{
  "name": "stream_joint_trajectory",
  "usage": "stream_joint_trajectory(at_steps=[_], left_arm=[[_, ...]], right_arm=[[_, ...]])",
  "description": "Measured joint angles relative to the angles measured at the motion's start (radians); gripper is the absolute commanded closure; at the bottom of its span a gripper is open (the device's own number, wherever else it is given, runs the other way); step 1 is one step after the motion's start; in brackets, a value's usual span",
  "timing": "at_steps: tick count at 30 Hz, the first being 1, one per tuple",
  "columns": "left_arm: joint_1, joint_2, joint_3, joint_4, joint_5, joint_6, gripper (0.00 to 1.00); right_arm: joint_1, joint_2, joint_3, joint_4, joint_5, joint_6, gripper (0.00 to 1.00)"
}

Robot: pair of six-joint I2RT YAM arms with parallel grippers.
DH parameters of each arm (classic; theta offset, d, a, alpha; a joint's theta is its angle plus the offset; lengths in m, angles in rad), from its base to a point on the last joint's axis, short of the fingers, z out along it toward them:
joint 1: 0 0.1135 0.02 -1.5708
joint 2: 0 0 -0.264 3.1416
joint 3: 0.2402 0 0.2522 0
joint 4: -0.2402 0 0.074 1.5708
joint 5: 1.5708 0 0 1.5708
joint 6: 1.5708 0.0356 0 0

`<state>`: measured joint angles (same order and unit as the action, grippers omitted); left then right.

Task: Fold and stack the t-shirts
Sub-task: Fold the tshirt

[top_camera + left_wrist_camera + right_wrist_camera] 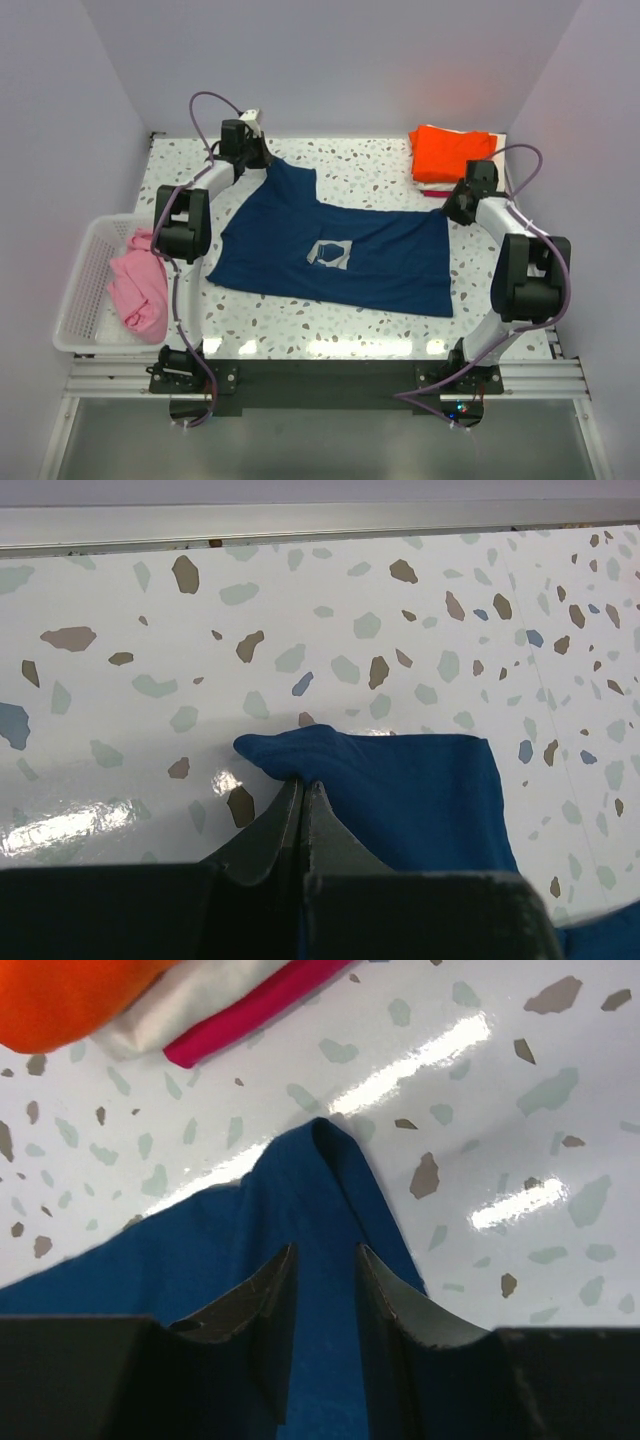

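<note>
Near left: the pink t-shirt (140, 285) lies bunched in the white basket (82, 300). Centre: the navy t-shirt (390, 262) lies spread on the table (380, 175), print up. At its far right corner, the right gripper (325, 1252) hovers above the cloth, jaws narrowly apart. At its far left corner, the left gripper (303, 782) is clamped on the cloth edge. Far right: the orange t-shirt (452, 150) lies folded on the white t-shirt (200, 1005) and the red t-shirt (262, 1008).

A white slatted basket (85, 290) sits at the speckled table's (380, 170) left edge.
</note>
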<state>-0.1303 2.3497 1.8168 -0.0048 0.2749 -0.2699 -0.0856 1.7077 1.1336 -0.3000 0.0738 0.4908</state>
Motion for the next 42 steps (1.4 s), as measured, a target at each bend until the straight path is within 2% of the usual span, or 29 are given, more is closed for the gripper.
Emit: stream_joint_trajectory(at_steps=[8,31,42], left_arm=[[0.0,0.001,0.0,0.002,0.001,-0.001,1.0],[0.0,0.013,0.0,0.004,0.006,-0.001,1.0],[0.0,0.029,0.0,0.004,0.006,0.0,1.0]], right_arm=[[0.0,0.01,-0.048,-0.051,0.017,-0.003,0.7],[0.007,0.059,-0.078,-0.054,0.019,-0.018,0.65],[0.016,0.059,-0.08,-0.055,0.02,-0.016,0.8]])
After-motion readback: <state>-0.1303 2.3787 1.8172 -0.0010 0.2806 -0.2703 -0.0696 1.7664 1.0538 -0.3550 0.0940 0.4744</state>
